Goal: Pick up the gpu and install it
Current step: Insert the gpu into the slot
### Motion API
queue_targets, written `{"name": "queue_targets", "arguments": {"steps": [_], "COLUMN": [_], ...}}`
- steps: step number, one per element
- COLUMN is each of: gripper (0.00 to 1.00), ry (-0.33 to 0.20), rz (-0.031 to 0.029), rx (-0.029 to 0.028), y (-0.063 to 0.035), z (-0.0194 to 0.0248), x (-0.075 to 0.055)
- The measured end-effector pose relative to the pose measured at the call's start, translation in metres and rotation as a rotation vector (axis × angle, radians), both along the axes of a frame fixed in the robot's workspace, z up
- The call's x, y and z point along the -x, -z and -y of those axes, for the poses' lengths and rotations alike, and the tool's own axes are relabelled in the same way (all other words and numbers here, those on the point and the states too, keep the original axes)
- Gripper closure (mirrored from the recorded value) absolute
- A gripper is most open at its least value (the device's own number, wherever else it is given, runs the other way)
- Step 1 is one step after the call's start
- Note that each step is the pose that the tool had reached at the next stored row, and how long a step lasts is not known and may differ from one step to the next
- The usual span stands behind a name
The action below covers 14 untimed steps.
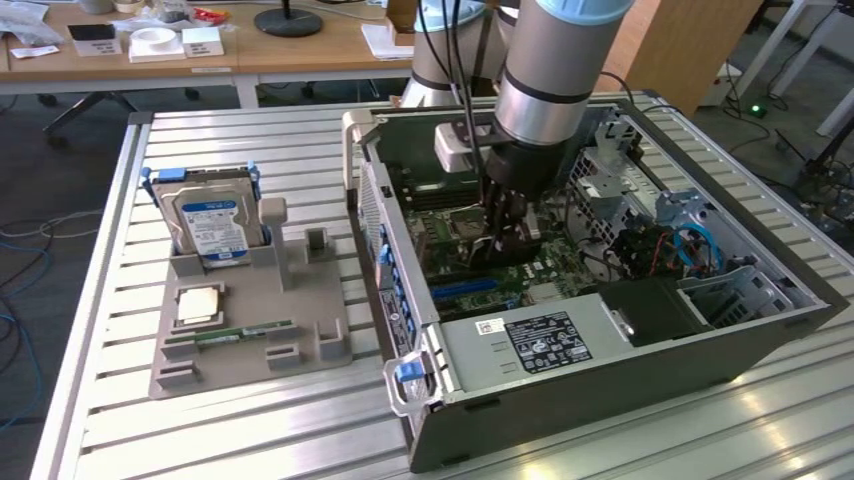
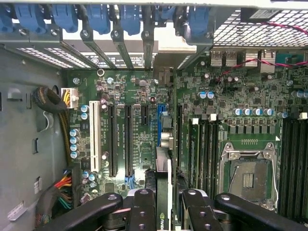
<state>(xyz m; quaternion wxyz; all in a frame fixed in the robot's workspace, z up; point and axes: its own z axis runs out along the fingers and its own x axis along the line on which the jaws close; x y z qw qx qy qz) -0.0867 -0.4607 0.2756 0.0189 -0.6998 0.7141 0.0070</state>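
The open computer case (image 1: 400, 300) lies on the slatted table with its motherboard (image 2: 139, 96) facing up. My gripper (image 1: 514, 228) reaches down inside the case, over the middle of the board. It is shut on the gpu (image 2: 163, 171), a slim dark card seen edge-on between the black fingers (image 2: 144, 209). In the wrist view the card's edge lines up with the blue expansion slot (image 2: 161, 122), just above the board. In the exterior view the gpu (image 1: 518, 247) shows as a dark piece under the fingertips.
Two long black slots (image 2: 111, 139) and a white slot (image 2: 95, 137) lie beside the blue one. The CPU socket (image 2: 248, 178) and memory slots (image 2: 293, 163) flank it. Outside the case, a grey fixture (image 1: 247, 350) holds the hard drive (image 1: 214, 225), a chip (image 1: 200, 305) and a green memory stick (image 1: 247, 332).
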Motion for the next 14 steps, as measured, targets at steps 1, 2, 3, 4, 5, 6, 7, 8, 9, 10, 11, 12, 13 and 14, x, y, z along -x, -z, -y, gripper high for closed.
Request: {"name": "queue_targets", "arguments": {"steps": [1, 2, 3, 4, 5, 6, 7, 8, 9, 10, 11, 12, 13, 14], "gripper": [0.74, 0.74, 0.74, 0.74, 0.74, 0.74, 0.74, 0.74, 0.74, 0.74, 0.74, 0.74, 0.74, 0.74], "ry": [-0.001, -0.002, -0.004, -0.007, -0.009, -0.011, -0.012, -0.012, -0.012, -0.012, -0.012, -0.012, -0.012, -0.012], "rz": [0.0000, 0.0000, 0.0001, 0.0001, 0.0000, 0.0000, 0.0000, 0.0000, 0.0000, -0.0001, 0.0000, -0.0001, 0.0000, 0.0002], "rx": [-0.0001, 0.0000, -0.0002, -0.0002, -0.0001, 0.0000, -0.0001, 0.0000, 0.0000, 0.0000, 0.0000, 0.0000, -0.0002, -0.0003], "y": [0.0001, 0.0002, 0.0003, 0.0003, 0.0003, 0.0003, 0.0004, 0.0003, 0.0003, 0.0003, 0.0003, 0.0003, 0.0004, 0.0011], "z": [0.0004, 0.0006, 0.0007, 0.0008, 0.0009, 0.0010, 0.0010, 0.0010, 0.0011, 0.0013, 0.0014, 0.0015, 0.0016, 0.0017], "x": [0.0001, 0.0001, 0.0001, 0.0000, 0.0000, 0.0000, 0.0000, 0.0001, 0.0004, 0.0008, 0.0011, 0.0015, 0.0018, 0.0022]}}
